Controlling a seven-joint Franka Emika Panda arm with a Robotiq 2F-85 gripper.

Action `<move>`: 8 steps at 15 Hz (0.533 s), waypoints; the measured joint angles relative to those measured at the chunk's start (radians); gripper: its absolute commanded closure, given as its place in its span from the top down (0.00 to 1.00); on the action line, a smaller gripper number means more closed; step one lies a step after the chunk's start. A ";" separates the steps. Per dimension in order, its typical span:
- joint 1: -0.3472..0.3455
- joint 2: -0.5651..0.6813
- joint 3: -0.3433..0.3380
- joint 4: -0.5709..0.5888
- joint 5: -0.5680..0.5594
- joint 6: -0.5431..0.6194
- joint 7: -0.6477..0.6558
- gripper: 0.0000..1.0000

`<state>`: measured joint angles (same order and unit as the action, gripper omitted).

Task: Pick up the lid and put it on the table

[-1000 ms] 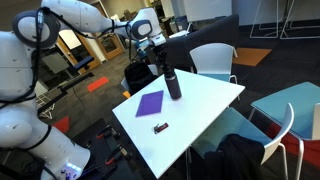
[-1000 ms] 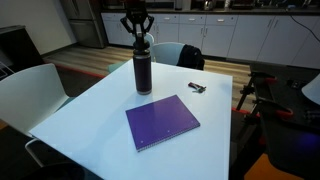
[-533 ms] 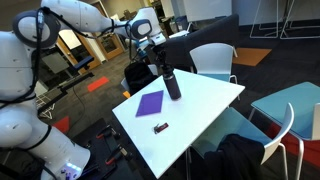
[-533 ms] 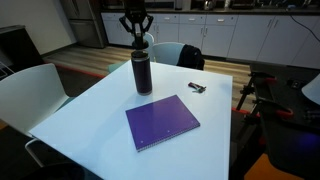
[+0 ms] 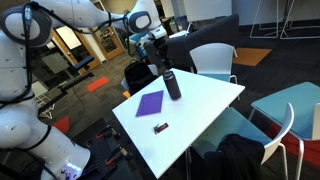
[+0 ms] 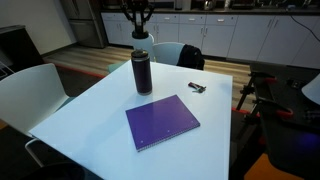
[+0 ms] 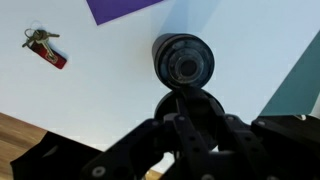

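Observation:
The dark cylindrical bottle (image 6: 141,72) stands upright on the white table (image 6: 80,115) beyond the purple sheet. Its mouth is open in the wrist view (image 7: 182,60). My gripper (image 6: 137,26) hangs a little above the bottle. It is shut on the small black round lid (image 6: 139,34). In the wrist view the lid (image 7: 205,100) sits between my fingers, just off the bottle's top, with my gripper (image 7: 190,112) around it. In an exterior view my gripper (image 5: 153,42) is above and to the left of the bottle (image 5: 172,84).
A purple square sheet (image 6: 162,121) lies on the table in front of the bottle. A small dark-red oblong object with keys (image 6: 197,89) lies near the table edge. White chairs (image 5: 214,58) (image 6: 25,85) and a dark bag (image 6: 190,57) stand around the table.
My gripper has risen from the bottle's top, taking the lid up with it. The bottle now stands open and has not moved.

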<state>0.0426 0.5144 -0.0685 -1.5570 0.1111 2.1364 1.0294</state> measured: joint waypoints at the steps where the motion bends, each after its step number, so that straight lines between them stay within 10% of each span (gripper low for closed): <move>1: -0.013 -0.017 -0.002 -0.002 0.009 0.000 -0.009 0.06; 8: -0.147 -0.039 -0.032 -0.012 0.126 0.046 -0.099 0.06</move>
<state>-0.1044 0.4755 -0.1008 -1.5694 0.2376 2.1826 0.9307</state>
